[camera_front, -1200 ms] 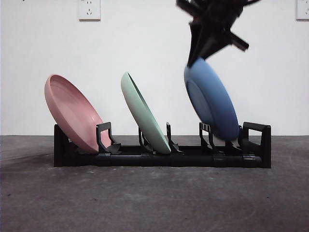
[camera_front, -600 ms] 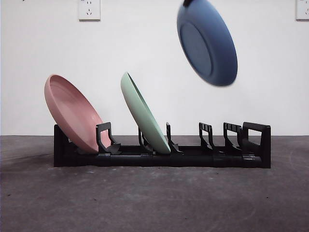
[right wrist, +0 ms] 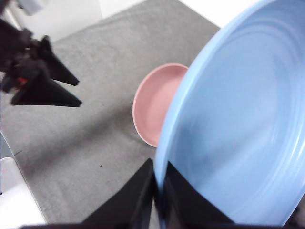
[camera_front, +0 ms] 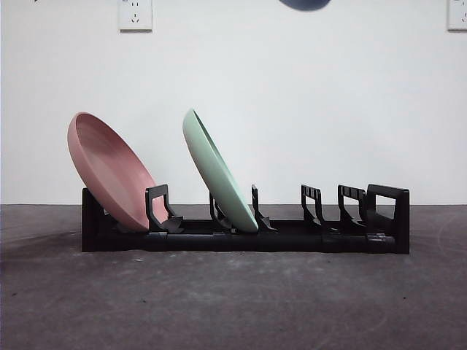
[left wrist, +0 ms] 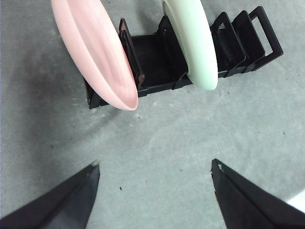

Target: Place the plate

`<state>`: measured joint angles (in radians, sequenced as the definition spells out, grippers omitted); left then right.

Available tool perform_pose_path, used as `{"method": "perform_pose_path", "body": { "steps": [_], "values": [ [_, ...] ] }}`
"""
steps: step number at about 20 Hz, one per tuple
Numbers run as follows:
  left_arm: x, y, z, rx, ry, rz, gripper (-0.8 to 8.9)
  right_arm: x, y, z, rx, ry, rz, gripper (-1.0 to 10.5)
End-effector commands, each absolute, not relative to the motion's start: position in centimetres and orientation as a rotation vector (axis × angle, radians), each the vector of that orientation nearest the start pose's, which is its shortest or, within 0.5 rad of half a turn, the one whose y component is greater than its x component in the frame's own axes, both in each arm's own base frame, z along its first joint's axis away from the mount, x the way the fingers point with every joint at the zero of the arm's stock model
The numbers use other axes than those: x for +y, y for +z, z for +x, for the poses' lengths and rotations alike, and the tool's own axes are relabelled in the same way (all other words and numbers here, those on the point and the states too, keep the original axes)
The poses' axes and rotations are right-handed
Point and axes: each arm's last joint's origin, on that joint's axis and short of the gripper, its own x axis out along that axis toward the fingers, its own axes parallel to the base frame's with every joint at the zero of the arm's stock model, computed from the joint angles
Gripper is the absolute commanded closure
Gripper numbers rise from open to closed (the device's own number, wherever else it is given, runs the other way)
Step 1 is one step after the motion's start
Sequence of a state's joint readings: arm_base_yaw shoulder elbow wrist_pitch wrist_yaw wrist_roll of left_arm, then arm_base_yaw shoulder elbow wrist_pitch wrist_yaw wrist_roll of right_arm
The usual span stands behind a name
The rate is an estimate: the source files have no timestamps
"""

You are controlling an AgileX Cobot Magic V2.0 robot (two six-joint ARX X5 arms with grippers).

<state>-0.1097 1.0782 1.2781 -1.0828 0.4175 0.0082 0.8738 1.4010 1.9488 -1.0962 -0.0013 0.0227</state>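
You're holding blue plate high, right claw pinching rim edge-on after lifting it from the rack; left claw spread, idling.

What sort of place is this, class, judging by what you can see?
Probably a robot test bench, not a kitchen: a bare grey table, a plain white wall with sockets, and a lone black plate rack.

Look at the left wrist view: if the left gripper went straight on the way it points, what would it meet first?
Probably the bare grey table. The left gripper has open jaws, with nothing between them. The black rack stands farther off; depth is unclear.
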Motion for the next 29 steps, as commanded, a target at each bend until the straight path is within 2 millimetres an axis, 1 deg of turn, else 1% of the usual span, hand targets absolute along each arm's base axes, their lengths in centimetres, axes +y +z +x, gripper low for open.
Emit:
{"method": "perform_pose_path", "body": {
  "steps": [1,5,8,11,13,16,18,23,26,29],
  "values": [
    [-3.2,37.8,18.2,0.853,-0.502,-0.122,4.38,17.8,48.7,13.4,0.441,0.869,-0.225,9.3],
    [-3.2,37.8,18.2,0.852,-0.502,-0.122,4.38,16.5,45.1,10.8,0.370,0.879,-0.237,9.3],
    [-3.2,37.8,18.2,0.852,-0.502,-0.122,4.38,15.5,41.8,9.0,0.320,0.876,-0.269,9.3],
    [-3.2,37.8,18.2,0.852,-0.503,-0.122,4.38,14.7,38.5,7.2,0.262,0.933,-0.260,9.3],
    [-3.2,37.8,18.2,0.852,-0.503,-0.122,4.38,14.3,36.2,6.4,0.290,0.938,-0.283,9.3],
    [-3.2,37.8,18.2,0.853,-0.502,-0.122,4.38,14.4,32.9,5.5,0.424,0.926,-0.382,9.3],
    [-3.2,37.8,18.2,0.852,-0.502,-0.122,4.38,15.4,31.5,5.0,0.489,0.937,-0.472,9.3],
    [-3.2,37.8,18.3,0.846,-0.503,-0.121,4.38,19.5,28.2,4.6,0.603,0.974,-0.694,9.3],
    [-3.2,37.8,18.3,0.845,-0.503,-0.120,4.38,21.7,25.9,4.5,0.641,1.005,-0.851,9.3],
    [-3.2,37.8,18.3,0.844,-0.504,-0.117,4.38,23.3,24.2,4.7,0.649,1.025,-0.970,9.3]
  ]
}}
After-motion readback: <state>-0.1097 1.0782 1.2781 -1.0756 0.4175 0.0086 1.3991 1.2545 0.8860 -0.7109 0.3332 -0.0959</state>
